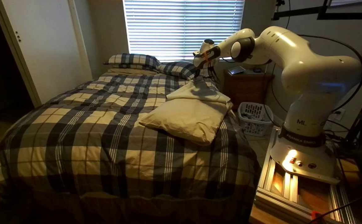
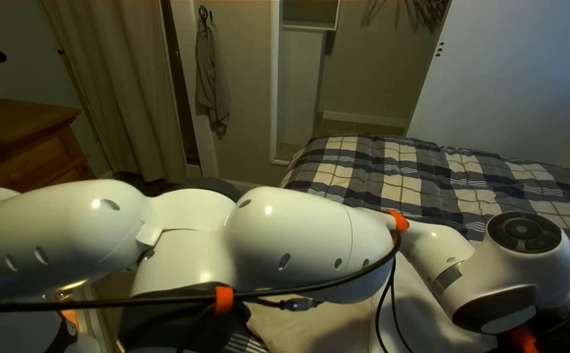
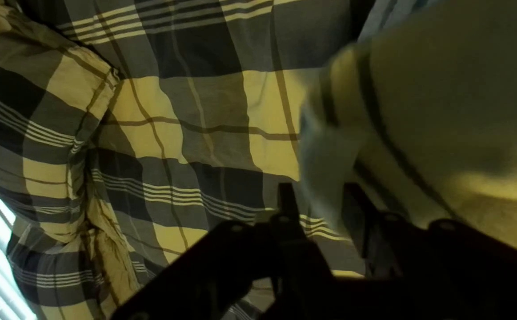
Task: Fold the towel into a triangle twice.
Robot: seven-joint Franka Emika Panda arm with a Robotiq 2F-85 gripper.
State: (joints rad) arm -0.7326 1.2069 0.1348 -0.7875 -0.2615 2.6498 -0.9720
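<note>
My tool [image 3: 318,200] stands partly spread, a modest gap between its jaws. The towel [image 1: 199,93] lies rumpled and folded over on a cream pillow [image 1: 184,119], near the side of the plaid bedcover [image 1: 106,133] closest to my base [image 1: 305,155]. In the wrist view a blurred towel edge, crossed by dark bands, shows at the jaws; whether it touches them I cannot tell. Plaid pillows [image 1: 134,60] rest at the head; a white laundry basket [image 1: 255,127] stands beside the bed.
</note>
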